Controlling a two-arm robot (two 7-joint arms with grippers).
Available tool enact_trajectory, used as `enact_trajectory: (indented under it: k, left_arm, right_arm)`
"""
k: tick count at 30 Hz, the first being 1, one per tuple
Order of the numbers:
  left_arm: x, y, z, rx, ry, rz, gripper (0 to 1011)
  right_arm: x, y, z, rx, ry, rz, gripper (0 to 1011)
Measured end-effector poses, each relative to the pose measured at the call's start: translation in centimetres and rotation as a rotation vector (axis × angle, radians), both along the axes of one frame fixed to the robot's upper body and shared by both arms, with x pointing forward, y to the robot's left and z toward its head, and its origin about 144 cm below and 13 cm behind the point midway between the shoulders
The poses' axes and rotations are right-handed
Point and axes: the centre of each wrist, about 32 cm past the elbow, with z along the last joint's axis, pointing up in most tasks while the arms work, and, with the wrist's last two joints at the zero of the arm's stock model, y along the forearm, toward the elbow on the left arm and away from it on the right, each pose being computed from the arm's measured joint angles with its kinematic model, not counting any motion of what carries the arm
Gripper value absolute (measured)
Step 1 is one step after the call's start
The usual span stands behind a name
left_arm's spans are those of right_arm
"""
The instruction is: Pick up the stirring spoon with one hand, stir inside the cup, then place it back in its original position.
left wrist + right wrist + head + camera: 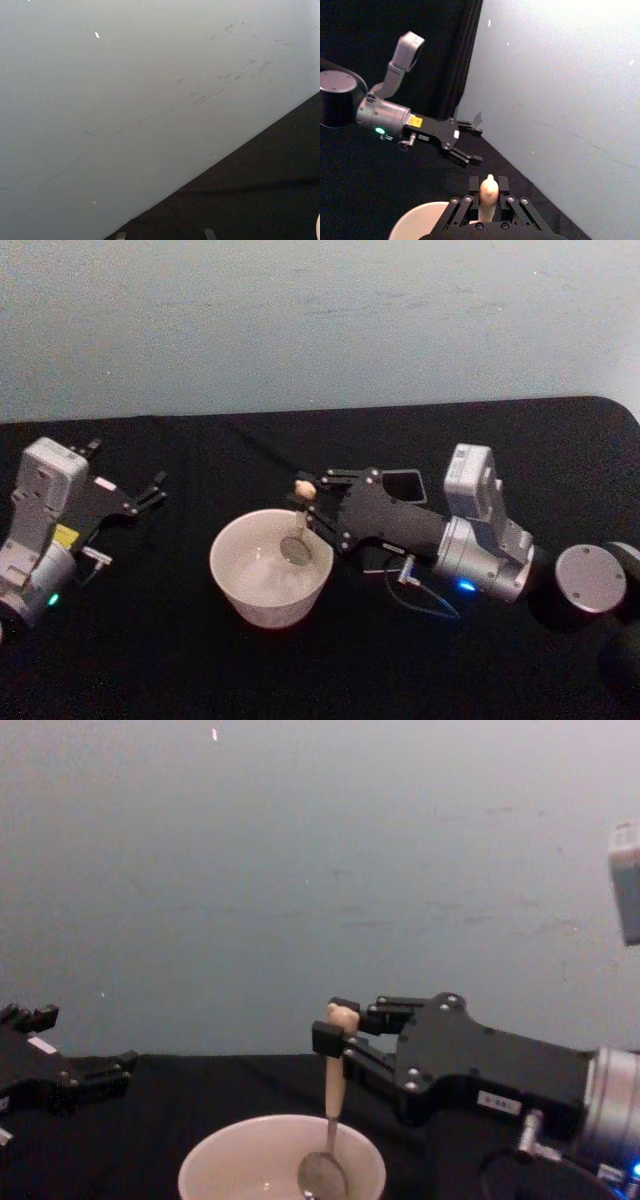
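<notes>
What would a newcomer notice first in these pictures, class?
The right gripper, shut on the stirring spoon just under its bear head, holds it upright with the bowl down inside the cream cup near the middle of the black table. The left gripper is open at the left side, apart from the cup.

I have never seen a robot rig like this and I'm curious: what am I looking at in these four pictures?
This is a two-armed robot at a black table. One picture looks down from its head, one looks forward from its chest, and one comes from each wrist. Its right gripper, a black two-fingered claw, is shut on the stirring spoon, whose bowl sits inside the cream cup. The dark square holder stands behind that gripper. The left gripper is open, off to the left, holding nothing.
</notes>
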Motion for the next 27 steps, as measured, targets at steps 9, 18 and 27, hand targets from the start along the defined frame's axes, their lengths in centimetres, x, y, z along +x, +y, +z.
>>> enact_trajectory:
  k: [9, 18, 27]
  left_arm:
    - [0.0, 0.0, 0.0, 0.0, 0.0, 0.0, 1001]
    - [0.0, 0.0, 0.0, 0.0, 0.0, 0.0, 1001]
    - [0.0, 0.0, 0.0, 0.0, 0.0, 0.0, 1001]
  right_arm:
    - [-1.8, -0.4, 0.2, 0.008, 0.024, 0.047, 214]
    - [-2.1, 1.3, 0.0, 0.02, 0.036, 0.102, 214]
    - [-0.7, 2.4, -0.1, 0.028, 0.03, 0.056, 214]
